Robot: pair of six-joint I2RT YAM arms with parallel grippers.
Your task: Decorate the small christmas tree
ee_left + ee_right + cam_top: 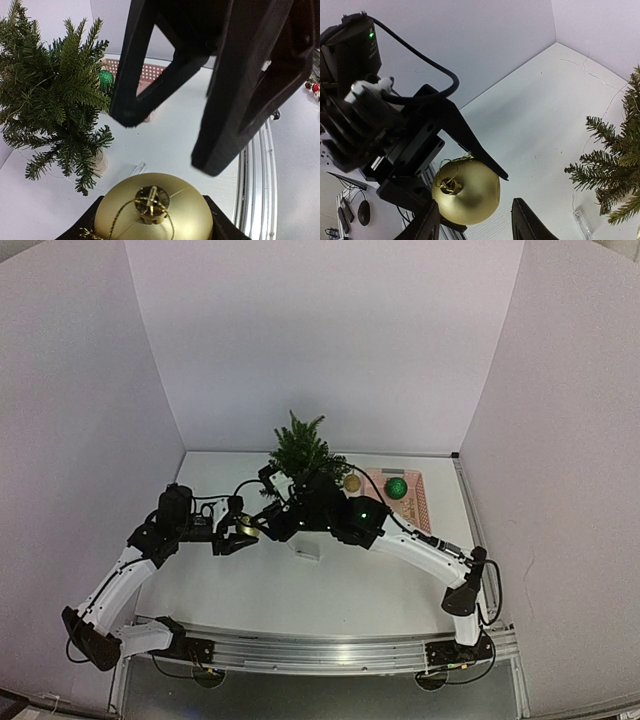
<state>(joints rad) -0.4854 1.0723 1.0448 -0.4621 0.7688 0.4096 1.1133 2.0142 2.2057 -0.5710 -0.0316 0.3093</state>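
The small christmas tree [300, 450] stands at the back centre of the table. It also shows in the left wrist view [55, 100] and the right wrist view [615, 170]. My left gripper [240, 529] is shut on a gold bauble [250, 528], its cap and gold string facing outward [152, 207]. My right gripper [278, 523] is open right in front of it. In the right wrist view the gold bauble [467, 192] hangs close above my right gripper [477, 227], nearer its left finger and untouched.
A pink basket [415, 505] at the back right holds a green bauble [397, 487]. Another gold bauble [352, 482] lies beside it near the tree. A small clear box [307, 553] lies on the table below the grippers. White walls enclose three sides.
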